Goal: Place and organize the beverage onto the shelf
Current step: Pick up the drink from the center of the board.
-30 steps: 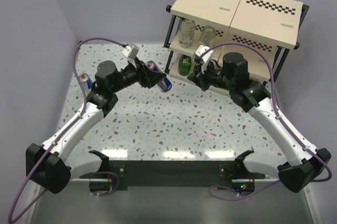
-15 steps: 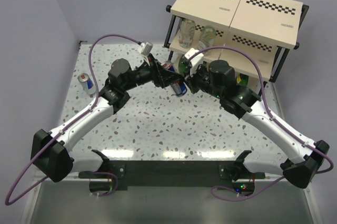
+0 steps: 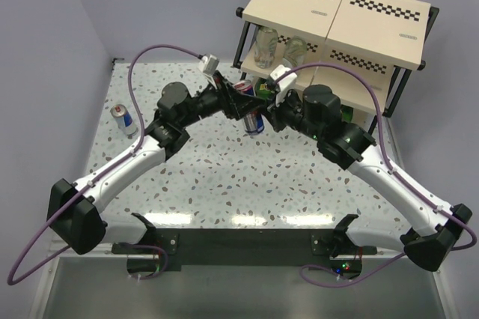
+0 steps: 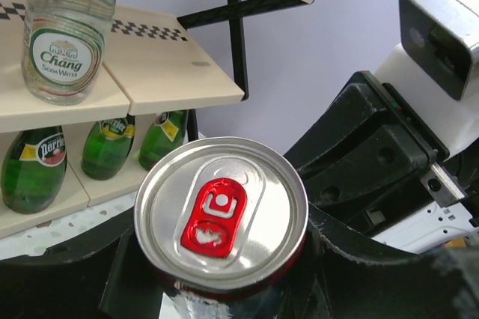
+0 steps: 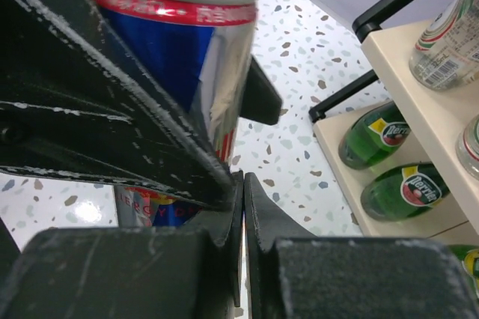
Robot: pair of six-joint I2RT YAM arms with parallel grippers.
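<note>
Step in hand, as I judge it: carrying one can to the shelf [image 3: 344,16]. The left tool [image 3: 241,102] is clamped on a blue-and-silver can [image 4: 221,210], held upright in the air just off the shelf's front-left corner, its lid about level with the lower tiers. The right tool [image 5: 243,214] has its fingers together, holds nothing, and sits just beside the can on the shelf side; I cannot tell whether they touch. On the shelf's middle tier stand two clear bottles [image 3: 266,46] at the left end; on its bottom tier, green bottles [image 5: 374,135] stand in a row at the left. A second can [image 3: 121,117] stands on the worktop [image 3: 224,177], well apart from the shelf to its left. The next move likely calls for the right arm to back off, or to part its fingers for a handover, since it blocks the straight path in. Edges to mind: the shelf's black front-left post, the lip of the middle board, and the top board overhanging it. Open room: the middle board right of the clear bottles looks bare; the headroom there looks ample for an upright can.
</note>
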